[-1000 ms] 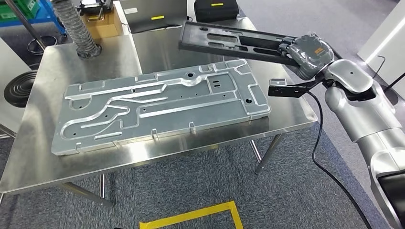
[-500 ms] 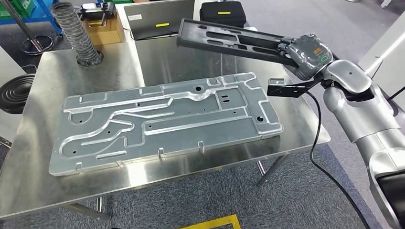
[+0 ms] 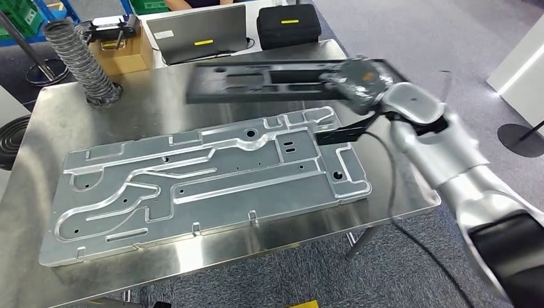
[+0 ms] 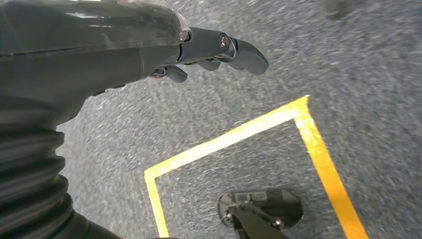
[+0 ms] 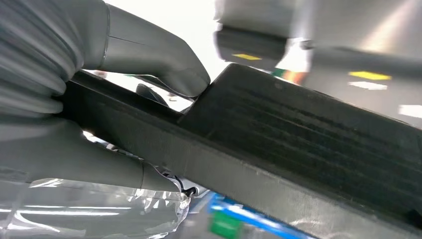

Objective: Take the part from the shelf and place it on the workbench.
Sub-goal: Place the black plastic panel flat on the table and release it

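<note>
A long black moulded part (image 3: 263, 82) hangs level above the far side of the steel workbench (image 3: 160, 77). My right hand (image 3: 359, 80) grips its right end. In the right wrist view the thumb (image 5: 149, 50) and fingers clamp the part's dark edge (image 5: 278, 144). Below it lies a large machined aluminium plate (image 3: 205, 173) flat on the bench. My left hand (image 4: 209, 50) hangs over the carpet, fingers loosely extended and holding nothing.
At the bench's far edge stand a grey ribbed hose (image 3: 80, 61), a cardboard box (image 3: 122, 54), a laptop (image 3: 195, 25) and a black case (image 3: 289, 22). Yellow floor tape (image 4: 239, 139) marks the carpet by a bench foot (image 4: 259, 209).
The whole head view has shifted as the camera moved. My right hand has swung the black part leftward and lower, from slanting beyond the bench corner to level over the far bench.
</note>
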Controlling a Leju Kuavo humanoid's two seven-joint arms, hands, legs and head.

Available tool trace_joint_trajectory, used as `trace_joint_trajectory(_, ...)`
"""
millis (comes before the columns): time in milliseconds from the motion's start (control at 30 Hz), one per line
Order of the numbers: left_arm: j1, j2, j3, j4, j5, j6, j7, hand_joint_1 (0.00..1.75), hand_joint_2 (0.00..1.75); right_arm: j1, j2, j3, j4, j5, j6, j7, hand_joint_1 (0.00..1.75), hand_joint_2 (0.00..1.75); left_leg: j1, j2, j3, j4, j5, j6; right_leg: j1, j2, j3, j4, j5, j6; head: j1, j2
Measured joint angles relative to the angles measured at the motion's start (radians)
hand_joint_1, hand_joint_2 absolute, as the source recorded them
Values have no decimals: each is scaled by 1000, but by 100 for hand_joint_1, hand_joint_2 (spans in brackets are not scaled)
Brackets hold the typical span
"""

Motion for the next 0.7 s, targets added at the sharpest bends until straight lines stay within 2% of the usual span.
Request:
trace_joint_trajectory(33,-1,0,-4,0,-6,-3,-6,0,175,-1,25,21,2,-5,2,0,175,175,0,0,-22,22,0,-1,2,2,4,1,-4,-1,0,0)
trace_joint_trajectory(67,-3,0,-9,0,-10,-6,-12,0,175,-1,48,39,5,-10,3,-1,175,175,0,0,-27,7,22,1,4,2,9,1,-8,-2,0,0)
trace_joint_trajectory(133,-8,0,-18,0,-18,-12,-22,0,175,-3,88,71,10,-16,3,-2,175,175,-1,0,13,-118,111,10,8,3,21,2,-16,-1,0,0)
trace_joint_trajectory(167,-11,0,-22,0,-22,-15,-24,0,175,-6,104,85,12,-18,2,-1,175,175,-4,1,37,-186,142,16,11,2,26,3,-19,1,0,0)
trace_joint_trajectory(200,-15,0,-26,0,-28,-18,-25,0,175,-9,117,99,14,-20,-1,2,175,175,-6,1,56,-233,161,23,13,1,27,3,-22,3,0,0)
trace_joint_trajectory(233,-17,0,-31,0,-33,-21,-26,0,175,-10,128,112,16,-22,-4,5,175,175,-9,2,65,-257,168,29,14,0,28,4,-23,7,0,0)
trace_joint_trajectory(267,-19,0,-37,0,-37,-24,-26,0,175,-11,136,125,18,-23,-7,9,175,175,-10,1,67,-261,165,33,15,-1,27,4,-24,12,0,0)
trace_joint_trajectory(333,-22,-2,-45,0,-42,-26,-25,0,175,-10,147,144,23,-24,-9,13,175,175,-6,2,71,-267,179,43,16,-2,26,8,-29,23,0,0)
trace_joint_trajectory(400,-26,-4,-50,0,-45,-27,-25,0,175,-11,152,157,26,-24,-10,14,175,175,0,3,76,-275,185,52,14,-3,4,61,-67,33,0,0)
trace_joint_trajectory(433,-28,-5,-53,0,-45,-27,-25,0,175,-11,153,162,27,-24,-11,15,175,175,0,3,76,-277,186,54,11,-4,-20,118,-99,38,0,0)
trace_joint_trajectory(500,-29,-6,-58,0,-46,-29,-25,0,175,-10,155,172,31,-25,-12,16,87,87,0,3,76,-276,185,57,5,-5,-82,250,-155,45,0,0)
trace_joint_trajectory(533,-28,-6,-60,0,-48,-29,-25,0,175,-8,155,177,34,-25,-13,18,44,44,-1,3,76,-275,185,57,3,-6,-100,286,-162,48,0,0)
trace_joint_trajectory(567,-28,-6,-63,0,-52,-29,-25,0,175,-7,155,181,36,-27,-14,21,0,0,-1,3,76,-274,184,57,2,-6,-99,284,-149,49,0,0)
trace_joint_trajectory(600,-28,-6,-67,0,-56,-28,-24,0,175,-6,155,183,37,-30,-17,26,0,0,-1,2,77,-273,183,56,1,-7,-79,241,-120,48,0,0)
trace_joint_trajectory(633,-29,-7,-70,0,-59,-25,-22,0,131,-7,154,185,37,-35,-20,31,0,0,-1,2,77,-271,181,55,0,-7,-44,169,-84,45,0,0)
trace_joint_trajectory(700,-30,-9,-77,0,-62,-17,-15,0,44,-7,151,186,38,-47,-24,38,0,0,-5,1,76,-266,177,49,5,-8,18,44,-40,36,0,0)
